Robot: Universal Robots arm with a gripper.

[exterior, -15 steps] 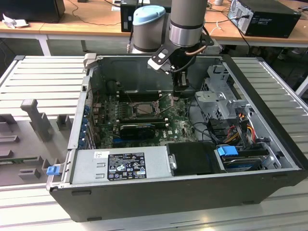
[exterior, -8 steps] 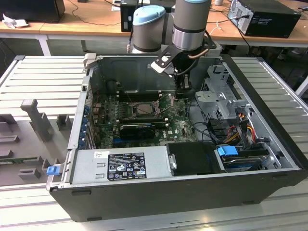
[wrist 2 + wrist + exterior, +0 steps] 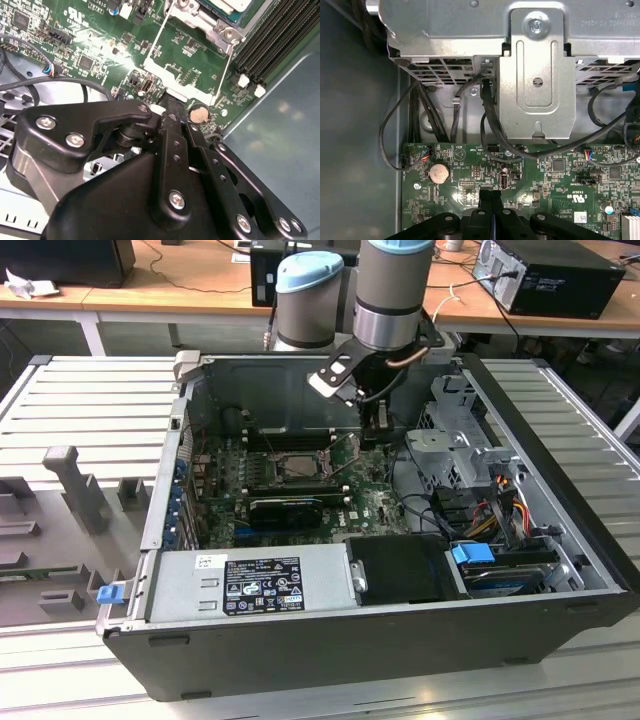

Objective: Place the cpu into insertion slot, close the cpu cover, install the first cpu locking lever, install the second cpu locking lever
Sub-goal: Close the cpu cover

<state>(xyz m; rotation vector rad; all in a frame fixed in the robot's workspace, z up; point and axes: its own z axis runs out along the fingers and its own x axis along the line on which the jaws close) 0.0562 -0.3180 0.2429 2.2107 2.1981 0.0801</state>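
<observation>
Gripper [image 3: 167, 102] fingers are pressed together at the free edge of the cpu cover [image 3: 192, 95], which lies swung open; I cannot tell whether they truly pinch it. In the exterior view the gripper sits at 2 o'clock from the insertion slot [image 3: 300, 466], and the cpu [image 3: 231, 5] looks seated. Risk: the thin edge slips free, or the fingers strike the coin cell [image 3: 199, 114] just beside them.

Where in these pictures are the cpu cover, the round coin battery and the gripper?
cpu cover [image 3: 156, 67]: second wrist view, on the frame bar nearest the gripper.
coin battery [image 3: 439, 172]: first wrist view, on its round face.
gripper [image 3: 491, 194]: first wrist view, between its fingertips.
</observation>
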